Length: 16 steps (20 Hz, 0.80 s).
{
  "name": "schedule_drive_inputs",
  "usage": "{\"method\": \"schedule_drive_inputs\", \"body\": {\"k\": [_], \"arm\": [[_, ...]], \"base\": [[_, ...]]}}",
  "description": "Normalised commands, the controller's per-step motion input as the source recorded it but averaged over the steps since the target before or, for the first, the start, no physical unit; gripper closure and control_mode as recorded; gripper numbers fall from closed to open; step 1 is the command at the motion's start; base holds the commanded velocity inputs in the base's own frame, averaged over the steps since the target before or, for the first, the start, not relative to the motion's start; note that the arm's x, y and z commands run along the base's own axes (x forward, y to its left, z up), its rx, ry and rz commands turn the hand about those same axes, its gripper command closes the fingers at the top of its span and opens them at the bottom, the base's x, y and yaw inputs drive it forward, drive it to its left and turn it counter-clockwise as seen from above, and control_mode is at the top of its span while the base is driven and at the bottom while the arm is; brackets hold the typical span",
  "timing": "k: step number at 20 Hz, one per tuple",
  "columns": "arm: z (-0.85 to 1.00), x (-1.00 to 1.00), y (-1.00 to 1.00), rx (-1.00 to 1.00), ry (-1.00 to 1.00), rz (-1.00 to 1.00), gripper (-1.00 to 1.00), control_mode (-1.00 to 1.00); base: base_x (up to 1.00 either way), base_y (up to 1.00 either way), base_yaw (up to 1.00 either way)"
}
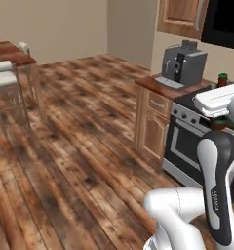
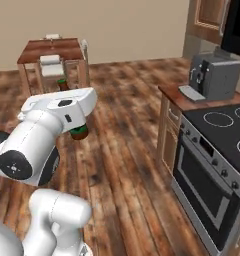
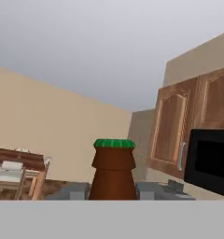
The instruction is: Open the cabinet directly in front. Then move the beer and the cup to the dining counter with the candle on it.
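My gripper point(image 2: 76, 120) is shut on the beer point(image 2: 80, 132), a dark brown bottle held upright above the wooden floor. Its green-capped neck point(image 3: 114, 154) rises in the middle of the hand view, and its top point(image 1: 222, 78) pokes up behind my white hand in the left base view. The dining counter point(image 2: 49, 50) with its reddish-brown top stands far off by the back wall and also appears at the left edge point(image 1: 9, 51). A wooden wall cabinet point(image 3: 174, 130) with a silver bar handle hangs shut at the right. The cup is out of view. I cannot make out the candle.
A grey coffee machine point(image 2: 214, 75) sits on the short worktop beside the black stove point(image 2: 217, 150). A black microwave point(image 3: 209, 163) hangs next to the wall cabinet. White stools point(image 2: 52, 67) stand at the dining counter. Open wooden floor point(image 1: 80, 136) lies between me and it.
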Motion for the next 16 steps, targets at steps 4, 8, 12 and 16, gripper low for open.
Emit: {"method": "schedule_drive_inputs", "body": {"k": [4, 8, 12, 16], "arm": [[0.00, 0.00, 0.00, 0.00, 0.00, 0.00, 1.00, 1.00], [0.00, 0.00, 0.00, 0.00, 0.00, 0.00, 1.00, 1.00], [0.00, 0.00, 0.00, 0.00, 0.00, 0.00, 1.00, 1.00], [0.00, 0.00, 0.00, 0.00, 0.00, 0.00, 1.00, 1.00]], "base": [[-0.22, 0.04, 0.89], [-0.21, 0.08, 0.81], [-0.09, 0.00, 0.31], [0.07, 0.00, 0.00]]}}
